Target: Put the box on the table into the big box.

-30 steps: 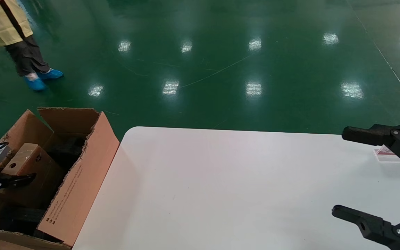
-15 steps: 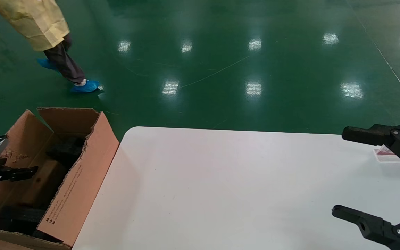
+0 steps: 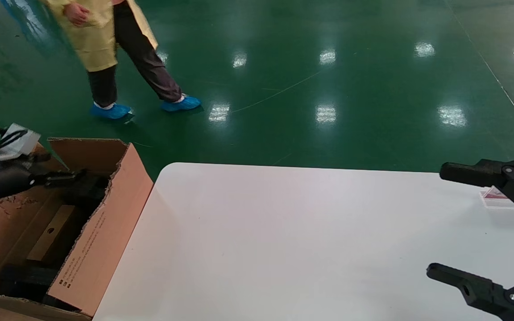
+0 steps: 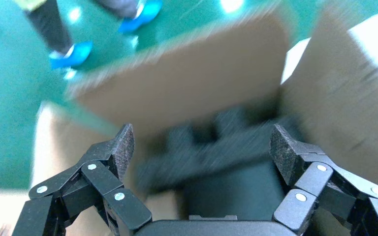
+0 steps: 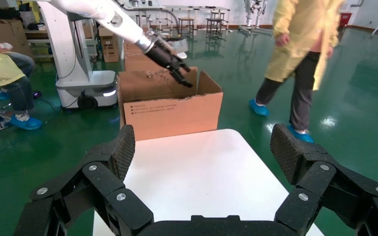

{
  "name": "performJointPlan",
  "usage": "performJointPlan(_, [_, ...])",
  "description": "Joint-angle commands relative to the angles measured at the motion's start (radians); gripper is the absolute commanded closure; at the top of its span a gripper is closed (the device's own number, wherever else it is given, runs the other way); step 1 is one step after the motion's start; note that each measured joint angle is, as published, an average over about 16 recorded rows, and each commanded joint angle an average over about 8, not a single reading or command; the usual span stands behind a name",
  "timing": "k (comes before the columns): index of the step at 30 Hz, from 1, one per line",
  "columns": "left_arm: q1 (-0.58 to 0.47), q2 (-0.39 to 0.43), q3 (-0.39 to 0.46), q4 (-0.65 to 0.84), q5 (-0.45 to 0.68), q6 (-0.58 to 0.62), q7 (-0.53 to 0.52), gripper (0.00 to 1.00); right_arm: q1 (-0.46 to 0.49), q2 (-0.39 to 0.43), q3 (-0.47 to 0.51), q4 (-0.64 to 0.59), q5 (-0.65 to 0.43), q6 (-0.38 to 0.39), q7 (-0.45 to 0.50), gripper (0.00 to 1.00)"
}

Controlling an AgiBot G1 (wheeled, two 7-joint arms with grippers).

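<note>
since the earlier frame: left gripper (image 3: 67, 177) risen above the big box (image 3: 101, 232), wide open and empty; box (image 3: 51, 232) released, leaning inside against the black padding (image 4: 226, 147). right gripper (image 5: 202, 147) parked open over the table (image 3: 283, 240). risk: snagging the torn flap during retraction, shifting the carton.

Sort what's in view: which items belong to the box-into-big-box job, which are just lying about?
Job:
- box, lying inside the big box
- big box
- table
- left gripper, open, empty, above the big box
- black padding in the big box

Not part of it:
- right gripper, open, parked over the table
- clear plastic piece on the table
- person walking past
</note>
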Motion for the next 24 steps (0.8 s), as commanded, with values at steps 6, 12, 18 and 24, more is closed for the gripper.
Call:
performJointPlan(6, [-0.093,0.043,0.002,-0.011,0.021,0.162,0.026,0.00,0.000,0.000,0.000,0.000,0.000,0.000,0.000,0.00])
performJointPlan(12, [-0.116,0.064,-0.002,-0.010,0.022,0.232,0.040,0.00,0.000,0.000,0.000,0.000,0.000,0.000,0.000,0.00])
performJointPlan(18, [-0.078,0.064,-0.011,-0.093,-0.018,0.257,0.006,0.00,0.000,0.000,0.000,0.000,0.000,0.000,0.000,0.00])
performJointPlan(24, [-0.004,0.062,-0.026,-0.245,-0.091,0.286,-0.055,0.00,0.000,0.000,0.000,0.000,0.000,0.000,0.000,0.00])
